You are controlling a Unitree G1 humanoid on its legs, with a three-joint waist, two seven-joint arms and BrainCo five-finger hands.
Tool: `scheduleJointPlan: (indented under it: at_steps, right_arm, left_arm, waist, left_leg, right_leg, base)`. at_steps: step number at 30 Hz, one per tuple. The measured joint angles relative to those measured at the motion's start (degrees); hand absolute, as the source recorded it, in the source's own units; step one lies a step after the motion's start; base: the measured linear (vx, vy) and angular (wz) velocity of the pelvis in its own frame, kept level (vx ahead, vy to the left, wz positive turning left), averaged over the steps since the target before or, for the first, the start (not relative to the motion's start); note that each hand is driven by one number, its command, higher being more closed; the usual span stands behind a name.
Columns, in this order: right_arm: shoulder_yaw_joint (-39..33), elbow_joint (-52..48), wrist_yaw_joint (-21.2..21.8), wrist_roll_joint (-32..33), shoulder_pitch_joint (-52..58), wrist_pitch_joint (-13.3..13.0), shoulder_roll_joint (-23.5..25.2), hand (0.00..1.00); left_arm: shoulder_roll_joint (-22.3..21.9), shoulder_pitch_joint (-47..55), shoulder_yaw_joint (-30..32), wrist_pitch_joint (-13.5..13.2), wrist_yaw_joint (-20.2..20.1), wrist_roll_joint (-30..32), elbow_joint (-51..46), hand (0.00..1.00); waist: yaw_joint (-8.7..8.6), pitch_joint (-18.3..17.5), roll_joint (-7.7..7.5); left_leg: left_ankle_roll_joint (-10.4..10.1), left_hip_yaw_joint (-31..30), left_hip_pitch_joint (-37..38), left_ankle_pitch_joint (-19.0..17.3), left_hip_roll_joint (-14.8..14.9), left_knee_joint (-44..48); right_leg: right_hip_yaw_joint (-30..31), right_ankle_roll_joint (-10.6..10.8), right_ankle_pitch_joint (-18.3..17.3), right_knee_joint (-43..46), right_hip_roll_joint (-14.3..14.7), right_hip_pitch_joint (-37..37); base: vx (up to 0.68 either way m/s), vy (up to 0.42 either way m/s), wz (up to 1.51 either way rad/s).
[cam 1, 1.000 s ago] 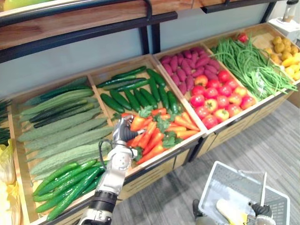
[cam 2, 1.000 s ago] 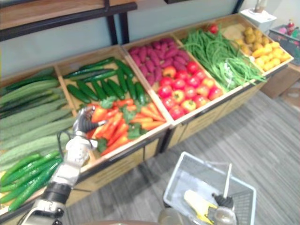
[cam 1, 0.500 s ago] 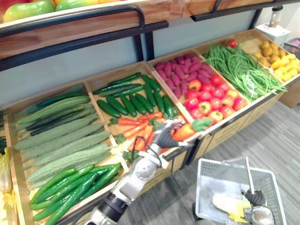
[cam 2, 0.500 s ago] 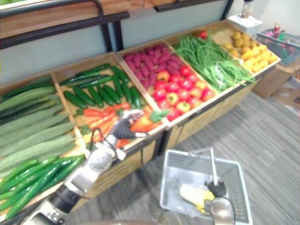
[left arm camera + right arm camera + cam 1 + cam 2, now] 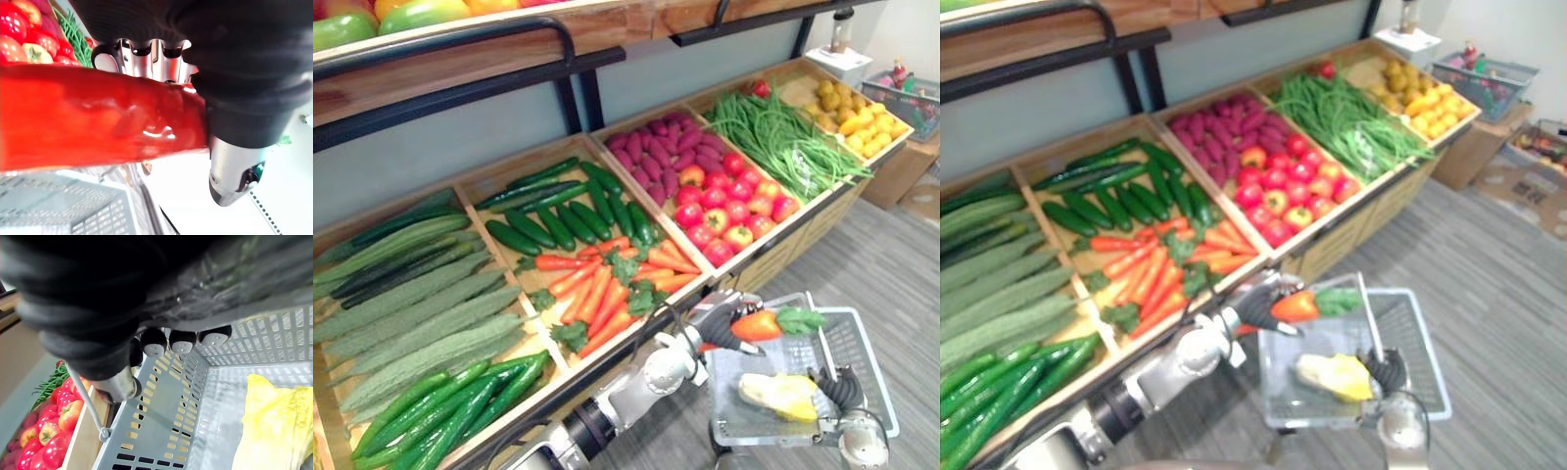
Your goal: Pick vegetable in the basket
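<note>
– Where is the carrot?
– In my left hand (image 5: pixel 720 323). Fingers and thumb are clamped round the carrot (image 5: pixel 759 324). I hold it in the air above the basket (image 5: pixel 864 345), over the edge nearest the crate (image 5: pixel 509 168), and it touches nothing else.

– Which way does it lie?
– Nearly level, with its long axis running across me. The green leaves (image 5: pixel 800 319) point to my right, out over the basket. The narrow end sticks out past my fingers to the left.

– What is it like?
– Seen from my wrist it is smooth and glossy, orange-red, and tapering. The leaves are flat with ragged edges. The basket is grey plastic, its walls and floor a lattice of small slots. A pale yellow, wrinkled leafy vegetable (image 5: pixel 778 395) lies on its floor.

– And your other hand?
– My right hand (image 5: pixel 842 385) is at the basket's near side, fingers curled round its handle.

– What has changed?
– A second ago my left hand was down among the carrots (image 5: pixel 597 294) in the wooden crate. Half a second ago it held this one at the crate's front edge. Now it is past the crate and over the basket. My head has turned too, so the whole display sits differently in view. The yellow vegetable lies in the basket as before.
</note>
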Motion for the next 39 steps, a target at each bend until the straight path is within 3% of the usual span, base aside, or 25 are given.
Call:
scheduleJointPlan:
  at_steps: [18, 23, 35, 36, 39]
  right_arm:
    - [2.25, -9.74, 0.17, 4.38, 4.64, -1.87, 1.27, 1.00]
    - [2.33, -10.48, 0.16, 5.18, 4.91, -1.97, 1.28, 1.00]
    - [2.55, -12.50, 0.16, 7.65, 6.63, -2.05, 1.48, 1.00]
    - [2.55, -12.51, 0.15, 7.69, 6.62, -2.05, 1.49, 1.00]
    - [2.62, -12.56, 0.14, 7.74, 6.75, -2.05, 1.50, 1.00]
  left_arm:
    - [-6.77, -2.54, -2.16, 2.16, 1.61, 6.86, 17.81, 1.00]
    - [-8.72, -3.52, -2.76, 2.29, 2.56, 6.88, 20.67, 1.00]
    - [-11.28, -6.56, -3.84, 3.35, 3.64, 6.94, 22.64, 1.00]
    - [-11.29, -6.56, -3.84, 3.35, 3.64, 6.94, 22.64, 0.00]
    - [-11.62, -6.55, -3.92, 3.37, 3.66, 6.92, 22.64, 0.00]
  waist:
    - [-1.96, 0.06, -1.45]
    - [-3.08, 0.09, -1.50]
    - [-3.39, 0.42, -2.05]
    - [-3.39, 0.43, -2.06]
    - [-3.36, 0.44, -2.09]
  left_leg:
    - [0.05, 1.09, 0.12, -0.31, -0.46, -0.04]
    - [0.05, 1.52, 0.23, -0.49, -0.51, -0.04]
    - [0.13, 2.45, 0.91, -0.91, -0.54, 0.00]
    - [0.13, 2.45, 0.91, -0.91, -0.53, 0.00]
    - [0.13, 2.43, 0.91, -0.91, -0.52, 0.00]
  right_leg:
    - [1.18, 0.19, 0.12, 0.02, -0.12, -0.88]
    - [1.47, 0.20, 0.12, -0.01, -0.09, -1.01]
    - [1.98, 0.24, 0.13, -0.01, 0.00, -0.92]
    - [1.98, 0.24, 0.13, 0.00, 0.00, -0.92]
    - [1.93, 0.24, 0.13, 0.00, -0.05, -0.90]
  base:
    - [0.00, -0.001, -0.02]
    - [0.01, -0.006, -0.02]
    - [0.00, -0.006, -0.03]
    - [0.00, 0.000, 0.00]
    - [0.00, 0.000, 0.00]
